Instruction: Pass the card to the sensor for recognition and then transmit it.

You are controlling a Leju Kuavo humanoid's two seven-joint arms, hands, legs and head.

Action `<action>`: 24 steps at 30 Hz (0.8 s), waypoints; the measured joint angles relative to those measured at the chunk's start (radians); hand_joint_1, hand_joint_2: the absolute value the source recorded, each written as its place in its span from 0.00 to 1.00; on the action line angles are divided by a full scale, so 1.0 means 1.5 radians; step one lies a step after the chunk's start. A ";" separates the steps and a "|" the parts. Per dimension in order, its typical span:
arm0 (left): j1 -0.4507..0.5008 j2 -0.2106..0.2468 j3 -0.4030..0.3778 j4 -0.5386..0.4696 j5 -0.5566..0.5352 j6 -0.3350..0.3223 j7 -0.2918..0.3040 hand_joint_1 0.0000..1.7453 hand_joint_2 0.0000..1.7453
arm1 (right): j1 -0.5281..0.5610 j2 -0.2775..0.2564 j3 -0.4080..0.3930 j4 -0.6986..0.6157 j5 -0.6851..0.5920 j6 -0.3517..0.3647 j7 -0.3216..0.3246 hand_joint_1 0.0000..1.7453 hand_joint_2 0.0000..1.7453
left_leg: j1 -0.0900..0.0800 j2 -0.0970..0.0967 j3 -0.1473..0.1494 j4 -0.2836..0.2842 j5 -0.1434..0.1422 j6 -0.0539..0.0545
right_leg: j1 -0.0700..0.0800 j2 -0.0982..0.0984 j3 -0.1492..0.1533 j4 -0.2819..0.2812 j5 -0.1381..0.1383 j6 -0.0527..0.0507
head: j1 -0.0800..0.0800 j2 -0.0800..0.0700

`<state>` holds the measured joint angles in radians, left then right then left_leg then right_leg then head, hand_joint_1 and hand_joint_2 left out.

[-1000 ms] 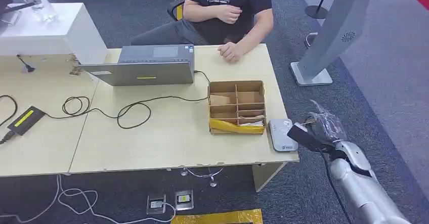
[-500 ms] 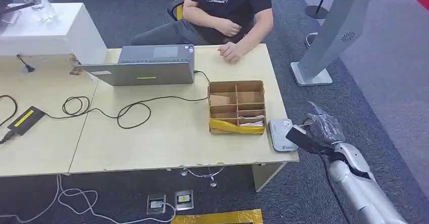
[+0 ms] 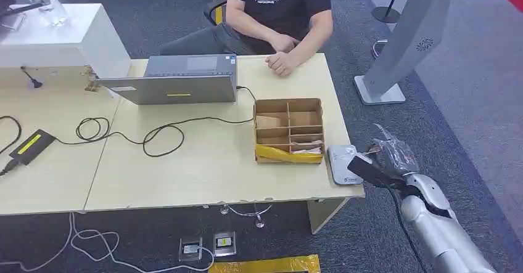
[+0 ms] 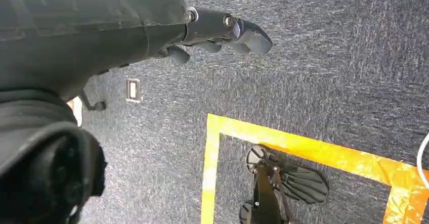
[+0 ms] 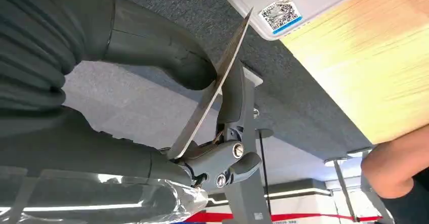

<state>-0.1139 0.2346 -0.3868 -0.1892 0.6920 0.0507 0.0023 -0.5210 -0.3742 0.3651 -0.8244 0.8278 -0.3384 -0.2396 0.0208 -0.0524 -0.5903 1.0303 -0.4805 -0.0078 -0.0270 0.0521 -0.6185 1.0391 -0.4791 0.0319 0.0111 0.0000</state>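
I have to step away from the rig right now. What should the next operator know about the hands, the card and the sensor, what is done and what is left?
Right hand: pinches the card between thumb and fingers, at the table's right end, card edge close to the sensor.
Left hand: hangs over the carpet, fingers apart, holding nothing.
Sensor: grey pad on the table corner beside the cardboard box.
Done: card picked up and brought to the sensor's edge.
Left: lay the card over the sensor for recognition, then pass it on, probably to the seated person.
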 joint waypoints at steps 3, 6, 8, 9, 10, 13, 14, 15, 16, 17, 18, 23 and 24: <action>0.000 0.000 0.000 0.000 0.001 0.000 0.000 0.00 0.00 | 0.000 0.000 0.000 0.000 0.000 0.000 0.000 1.00 1.00 | 0.000 0.000 0.000 0.000 0.000 0.000 | 0.000 0.000 0.000 0.000 0.000 0.000 | 0.000 0.000; 0.000 0.000 0.000 0.000 0.001 0.000 0.000 0.00 0.00 | 0.000 0.000 0.000 0.000 0.000 0.000 0.000 1.00 1.00 | 0.000 0.000 0.000 0.000 0.000 0.000 | 0.000 0.000 0.000 0.000 0.000 0.000 | 0.000 0.000; 0.000 0.000 0.000 0.000 0.001 0.000 0.000 0.00 0.00 | 0.000 0.000 0.000 0.000 0.000 0.000 0.000 1.00 1.00 | 0.000 0.000 0.000 0.000 0.000 0.000 | 0.000 0.000 0.000 0.000 0.000 0.000 | 0.000 0.000; 0.000 0.000 0.000 0.000 0.001 0.000 0.000 0.00 0.00 | 0.000 0.000 0.000 0.000 0.000 0.000 0.000 1.00 1.00 | 0.000 0.000 0.000 0.000 0.000 0.000 | 0.000 0.000 0.000 0.000 0.000 0.000 | 0.000 0.000; 0.000 0.000 0.000 0.000 0.001 0.000 0.000 0.00 0.00 | 0.000 0.000 0.000 0.000 0.000 0.000 0.000 1.00 1.00 | 0.000 0.000 0.000 0.000 0.000 0.000 | 0.000 0.000 0.000 0.000 0.000 0.000 | 0.000 0.000; 0.000 0.000 0.000 0.000 0.001 0.000 0.000 0.00 0.00 | 0.000 0.000 0.000 0.000 0.000 0.000 0.000 1.00 1.00 | 0.000 0.000 0.000 0.000 0.000 0.000 | 0.000 0.000 0.000 0.000 0.000 0.000 | 0.000 0.000; 0.000 0.000 0.000 0.000 0.001 0.000 0.000 0.00 0.00 | 0.000 0.000 0.000 0.000 0.000 0.000 0.000 1.00 1.00 | 0.000 0.000 0.000 0.000 0.000 0.000 | 0.000 0.000 0.000 0.000 0.000 0.000 | 0.000 0.000; 0.000 0.000 0.000 0.000 0.001 0.000 0.000 0.00 0.00 | 0.000 0.000 0.000 0.000 0.000 0.000 0.000 1.00 1.00 | 0.000 0.000 0.000 0.000 0.000 0.000 | 0.000 0.000 0.000 0.000 0.000 0.000 | 0.000 0.000; 0.000 0.000 0.000 0.000 0.001 0.000 0.000 0.00 0.00 | 0.000 0.000 0.000 0.000 0.000 0.000 0.000 1.00 1.00 | 0.000 0.000 0.000 0.000 0.000 0.000 | 0.000 0.000 0.000 0.000 0.000 0.000 | 0.000 0.000; 0.000 0.000 0.000 0.000 0.001 0.000 0.000 0.00 0.00 | 0.000 0.000 0.001 0.000 0.000 0.000 0.000 1.00 1.00 | 0.000 0.000 0.000 0.000 0.000 0.000 | 0.000 0.000 0.000 0.000 0.000 0.000 | 0.000 0.000; 0.000 0.000 0.000 0.000 0.001 0.000 0.000 0.00 0.00 | 0.000 0.000 0.001 0.000 0.000 0.000 0.000 1.00 1.00 | 0.000 0.000 0.000 0.000 0.000 0.000 | 0.000 0.000 0.000 0.000 0.000 0.000 | 0.000 0.000; 0.000 0.000 0.000 0.000 0.001 0.000 0.000 0.00 0.00 | 0.000 0.000 0.001 0.000 0.000 0.000 0.000 1.00 1.00 | 0.000 0.000 0.000 0.000 0.000 0.000 | 0.000 0.000 0.000 0.000 0.000 0.000 | 0.000 0.000; 0.000 0.000 0.000 0.000 0.001 0.000 0.000 0.00 0.00 | 0.000 0.000 0.001 0.000 0.000 0.000 0.000 1.00 1.00 | 0.000 0.000 0.000 0.000 0.000 0.000 | 0.000 0.000 0.000 0.000 0.000 0.000 | 0.000 0.000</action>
<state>-0.1139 0.2346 -0.3868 -0.1892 0.6939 0.0511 0.0023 -0.5210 -0.3742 0.3658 -0.8244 0.8278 -0.3384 -0.2396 0.0208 -0.0524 -0.5903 1.0303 -0.4805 -0.0078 -0.0271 0.0522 -0.6185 1.0391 -0.4791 0.0319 0.0107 0.0000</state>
